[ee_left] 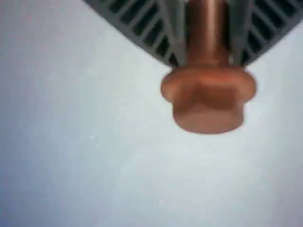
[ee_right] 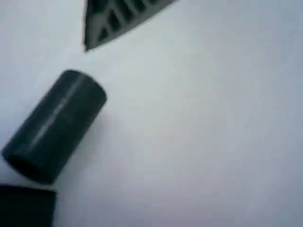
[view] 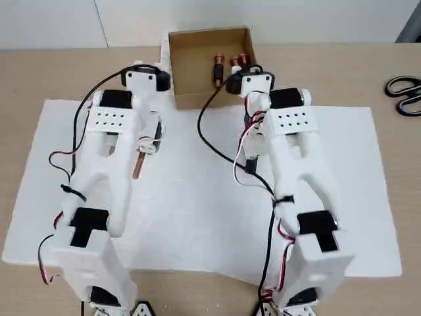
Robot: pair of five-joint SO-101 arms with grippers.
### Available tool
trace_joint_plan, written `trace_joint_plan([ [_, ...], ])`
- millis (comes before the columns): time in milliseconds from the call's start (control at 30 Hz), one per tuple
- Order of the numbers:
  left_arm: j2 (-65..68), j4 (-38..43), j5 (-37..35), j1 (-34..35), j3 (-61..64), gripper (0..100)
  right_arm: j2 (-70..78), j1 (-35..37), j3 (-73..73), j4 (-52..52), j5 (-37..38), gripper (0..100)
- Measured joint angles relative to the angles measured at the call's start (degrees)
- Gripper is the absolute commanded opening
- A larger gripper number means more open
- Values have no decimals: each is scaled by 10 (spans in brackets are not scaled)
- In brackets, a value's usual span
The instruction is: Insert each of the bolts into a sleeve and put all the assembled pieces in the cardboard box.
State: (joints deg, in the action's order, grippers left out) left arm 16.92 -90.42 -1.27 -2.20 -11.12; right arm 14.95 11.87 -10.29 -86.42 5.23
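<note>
My left gripper [view: 139,157] is shut on a copper bolt [ee_left: 208,97], holding it by the shank just above the white mat [view: 197,217], head [view: 137,172] pointing toward the arm bases. A black sleeve [ee_right: 54,125] lies on its side on the mat. My right gripper [view: 252,157] hovers open right over it, one grey fingertip [ee_right: 113,19] beside the sleeve's far end. The cardboard box [view: 187,72] stands behind both grippers at the mat's far edge. It holds three copper bolts in dark sleeves [view: 230,66].
Black scissors [view: 404,93] lie on the wooden table at the far right, off the mat. Black and red cables [view: 217,141] loop between the two arms. Bare mat lies between the arms and toward the front.
</note>
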Motion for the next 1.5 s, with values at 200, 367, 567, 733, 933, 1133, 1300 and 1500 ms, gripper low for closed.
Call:
trace_joint_plan([
  [200,0,-33,0,-5,-20,6,59,8,0,33,-34,162],
  [367,0,-34,0,-5,-20,6,80,36,0,58,-42,162],
  [567,0,-34,0,-5,-20,6,117,36,0,76,-42,162],
  [733,0,-34,0,-5,-20,6,134,36,0,84,-53,124],
  [933,0,-34,0,-5,-20,6,135,33,-1,86,-55,14],
  [1133,0,-34,0,-5,-20,6,135,29,-1,86,-55,4],
  [1300,0,-64,0,-5,-43,6,105,25,-28,25,-51,4],
  [1500,-1,-87,0,-4,-103,6,-21,25,-61,-62,-16,4],
])
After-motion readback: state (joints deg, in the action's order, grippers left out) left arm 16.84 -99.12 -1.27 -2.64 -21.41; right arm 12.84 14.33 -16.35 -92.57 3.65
